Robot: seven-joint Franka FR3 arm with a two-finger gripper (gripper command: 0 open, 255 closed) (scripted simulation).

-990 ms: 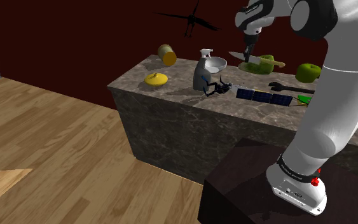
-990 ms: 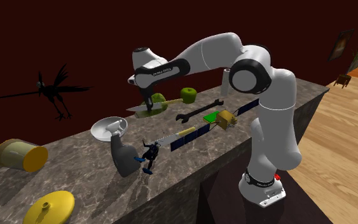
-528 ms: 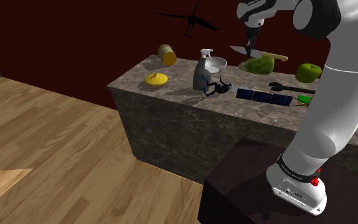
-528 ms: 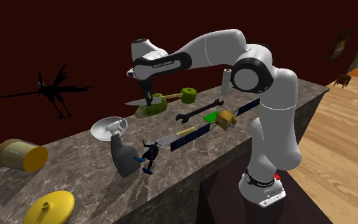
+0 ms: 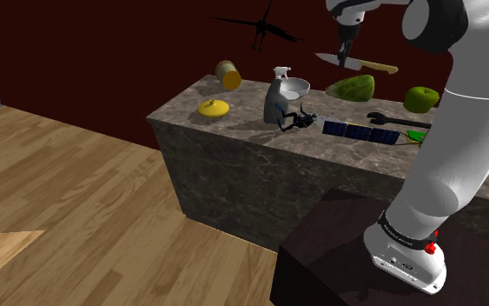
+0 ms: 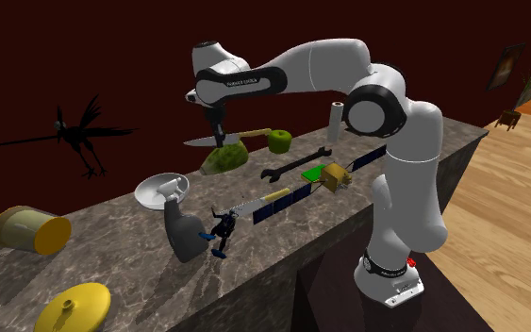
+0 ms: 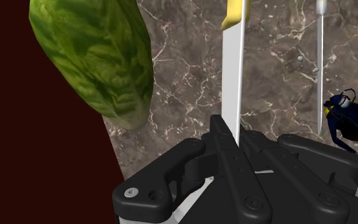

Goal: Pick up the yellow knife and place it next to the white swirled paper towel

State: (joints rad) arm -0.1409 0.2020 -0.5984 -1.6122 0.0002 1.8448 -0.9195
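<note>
Shoulder view: we look from beside and behind the stand (image 5: 338,252), down and leftward across the marble counter (image 5: 242,115).
Second exterior view: we look along that counter from the end by the yellow lid (image 6: 73,307), nearer.
Wrist view: we peer closely down the yellow-handled knife (image 7: 233,83).
Shared: we find the knife and the green vegetable (image 5: 351,88) in all three.

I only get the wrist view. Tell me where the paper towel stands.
Observer: Second exterior view: the white paper towel roll stands upright at the counter's far edge, beside the arm's elbow.
Operator: Report how high the knife is.
Observer: The gripper holds it level, clear above the green leafy vegetable.
Operator: Name what lies on the way.
Observer: A round green fruit and a black wrench lie between vegetable and roll.
</note>
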